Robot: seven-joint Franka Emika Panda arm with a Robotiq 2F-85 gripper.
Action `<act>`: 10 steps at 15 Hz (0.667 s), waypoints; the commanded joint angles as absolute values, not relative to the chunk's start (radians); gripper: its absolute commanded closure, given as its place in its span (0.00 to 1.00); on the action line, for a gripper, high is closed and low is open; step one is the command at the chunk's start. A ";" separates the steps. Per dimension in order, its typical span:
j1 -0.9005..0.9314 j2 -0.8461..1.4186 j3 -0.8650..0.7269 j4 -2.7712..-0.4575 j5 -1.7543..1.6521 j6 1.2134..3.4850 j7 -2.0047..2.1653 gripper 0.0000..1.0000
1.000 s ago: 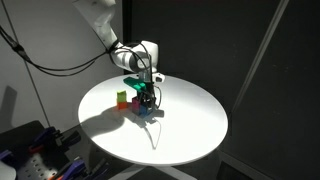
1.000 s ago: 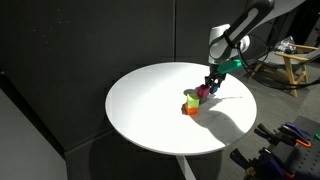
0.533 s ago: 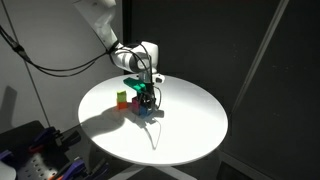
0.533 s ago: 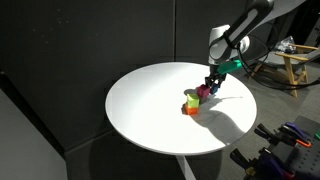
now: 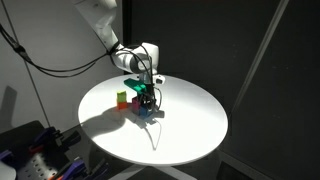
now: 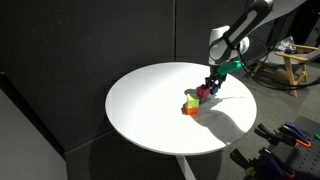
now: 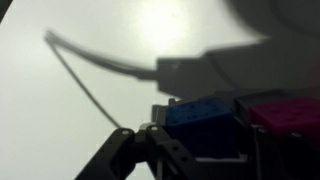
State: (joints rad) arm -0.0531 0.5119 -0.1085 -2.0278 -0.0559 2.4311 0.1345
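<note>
Small blue block (image 7: 205,115), magenta block (image 7: 285,112) alongside

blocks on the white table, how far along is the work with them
Done: the green block and magenta block sit clustered on the round table. In hand: the pincer holds the blue block. Left: the blue block looks not yet released.

The gripper (image 7: 150,145) grips the blue block, though the wrist view is dim and blurred, the bottom edge cuts it off, the right edge clips the magenta block (image 7: 285,112), and in both exterior views the block cluster (image 5: 133,101) is tiny and half hidden.
</note>
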 commanded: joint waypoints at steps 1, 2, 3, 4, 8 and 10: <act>-0.057 0.527 -0.103 -1.998 -0.043 2.402 0.126 0.66; -0.056 0.530 -0.104 -1.996 -0.044 2.400 0.130 0.66; -0.055 0.532 -0.105 -1.994 -0.045 2.399 0.132 0.66; -0.055 0.536 -0.107 -1.990 -0.045 2.395 0.134 0.66; -0.055 0.539 -0.108 -1.984 -0.046 2.388 0.135 0.66; -0.057 0.529 -0.105 -1.990 -0.043 2.387 0.130 0.66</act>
State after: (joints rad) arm -0.0529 0.5174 -0.1088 -2.0156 -0.0559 2.4141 0.1344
